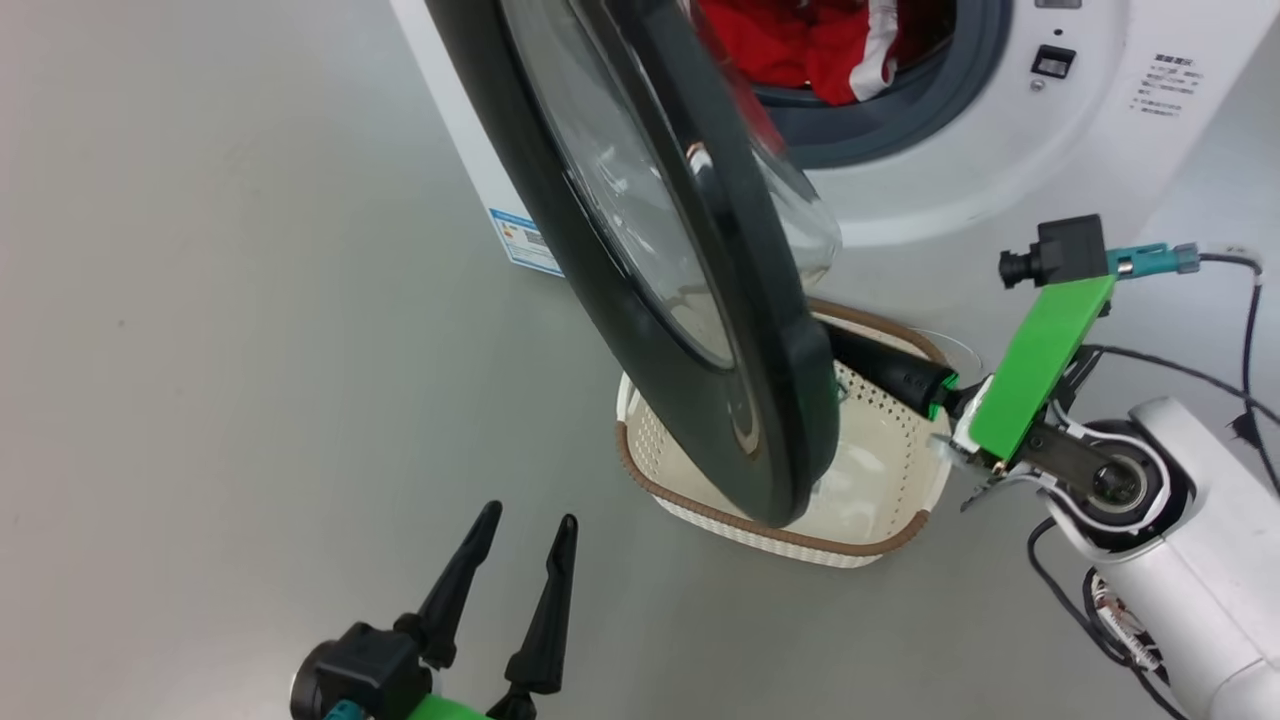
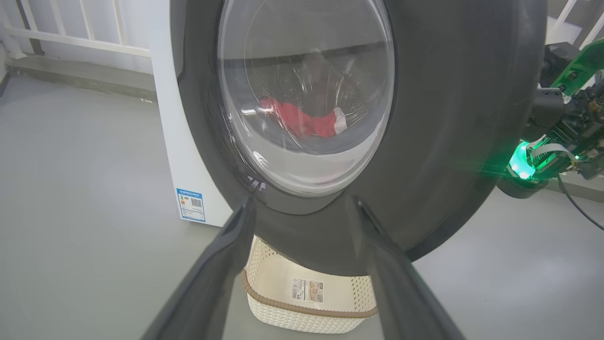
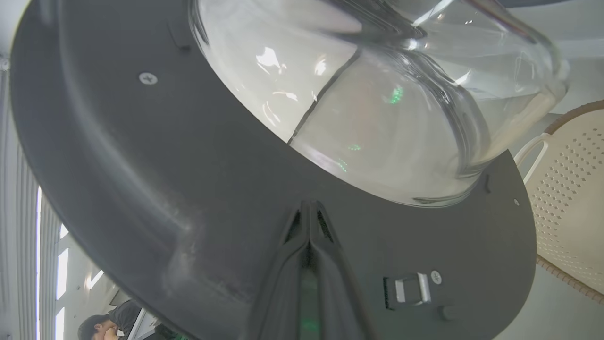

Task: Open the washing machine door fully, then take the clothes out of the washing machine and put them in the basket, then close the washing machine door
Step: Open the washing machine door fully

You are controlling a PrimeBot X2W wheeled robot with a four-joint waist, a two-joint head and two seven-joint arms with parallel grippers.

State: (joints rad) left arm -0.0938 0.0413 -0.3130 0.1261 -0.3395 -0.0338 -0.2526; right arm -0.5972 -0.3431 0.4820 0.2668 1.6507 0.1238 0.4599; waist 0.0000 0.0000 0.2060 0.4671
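Note:
The washing machine door (image 1: 650,260), with a black rim and a bulging glass window, stands partly swung out from the white washing machine (image 1: 1050,150). Red clothes (image 1: 800,45) with white trim lie in the drum and show through the glass (image 2: 306,123). The cream basket (image 1: 880,480) sits on the floor under the door. My right gripper (image 3: 309,208) is shut with nothing in it. Its tips rest against the door's inner face (image 3: 141,165) below the glass bowl. My left gripper (image 1: 530,513) hangs open in front of the door's outer side, apart from it.
A blue energy sticker (image 1: 525,240) marks the machine's side. Black cables (image 1: 1245,350) trail over the grey floor at the right. A white railing (image 2: 71,38) runs behind the machine. The door latch (image 3: 410,288) sits beside my right fingers. A person (image 3: 99,326) shows beyond the door's edge.

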